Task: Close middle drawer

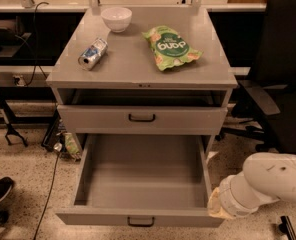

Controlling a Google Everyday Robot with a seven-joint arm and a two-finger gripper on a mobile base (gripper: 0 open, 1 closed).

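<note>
While middle drawer (pixel 143 176) open, gripper (pixel 214 205) by front corner, state unclear; "dang" bag (pixel 170 48) atop.

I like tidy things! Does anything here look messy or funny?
Yes. The middle drawer is pulled far out and empty, the can on the cabinet lies on its side, and the gripper sits low by the drawer's right front corner.

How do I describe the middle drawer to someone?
Find the grey cabinet with a bowl on top. The middle drawer is the empty one pulled far out beneath the barely open upper drawer, gripper at its front right corner.
</note>
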